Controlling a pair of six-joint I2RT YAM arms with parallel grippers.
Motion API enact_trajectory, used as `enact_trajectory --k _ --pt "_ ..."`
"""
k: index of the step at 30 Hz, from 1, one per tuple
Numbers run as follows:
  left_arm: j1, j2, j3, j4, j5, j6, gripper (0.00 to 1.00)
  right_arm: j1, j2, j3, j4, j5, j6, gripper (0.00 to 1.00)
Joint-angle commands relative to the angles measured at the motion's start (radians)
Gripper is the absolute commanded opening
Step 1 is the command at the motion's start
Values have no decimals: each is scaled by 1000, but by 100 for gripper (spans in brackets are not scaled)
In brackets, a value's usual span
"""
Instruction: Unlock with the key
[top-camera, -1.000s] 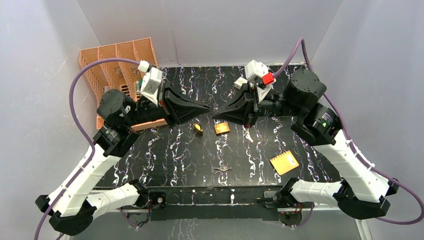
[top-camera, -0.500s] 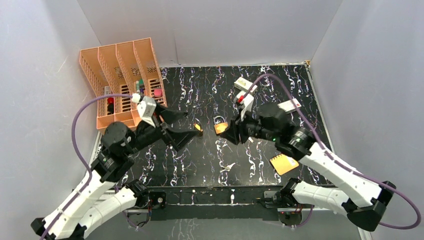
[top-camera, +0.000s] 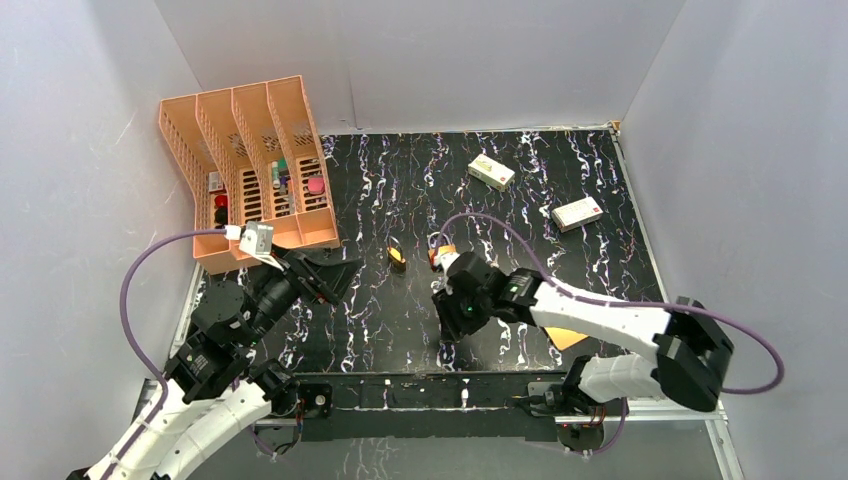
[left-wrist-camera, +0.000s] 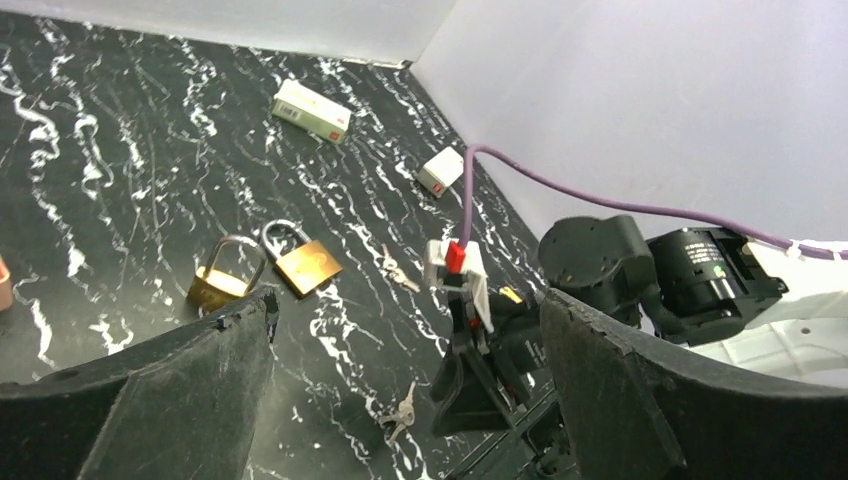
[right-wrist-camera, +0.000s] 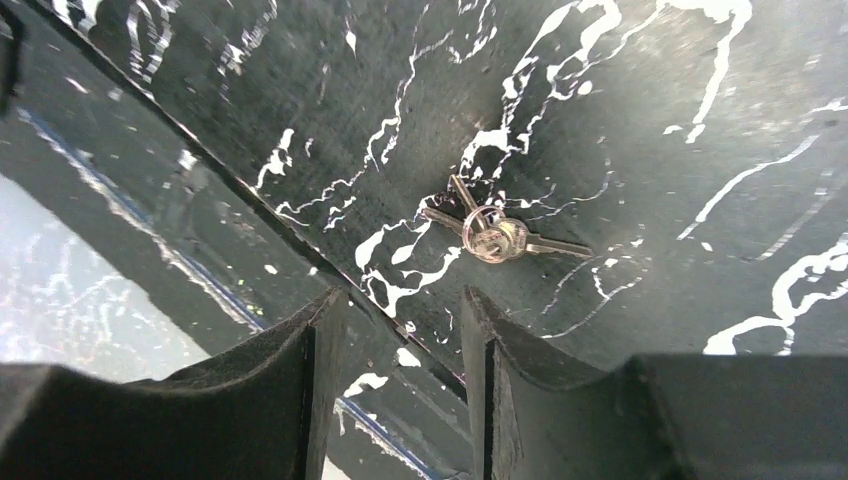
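Though hidden overhead under right claw (right-wrist-camera: 405, 300), key (right-wrist-camera: 489, 236) lies ungripped

The key (right-wrist-camera: 492, 238) is a small bunch of silver metal keys on one ring, lying flat and loose on the black, white-veined desk (right-wrist-camera: 700, 150). In the right wrist view three blades fan out from the ring: one longer blade points right, and two shorter ones point left and up-left. The ring sits at the middle with a round key head beside it. The bunch rests close to the desk's near edge. In the left wrist view the key (left-wrist-camera: 400, 412) shows as a tiny bright cluster near that same edge.
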Motion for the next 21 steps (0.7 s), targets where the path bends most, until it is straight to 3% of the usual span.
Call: enact_trajectory --k 1,14,21 --pt "-5 -38 -18 -53 -77 -23 98 60 99 48 13 84 41 54" --pt "-5 -87 -29 -96 -140 -15 98 96 247 76 28 246 51 47" --pt "-5 -84 -25 -100 -145 -14 98 96 293 82 44 246 39 35"
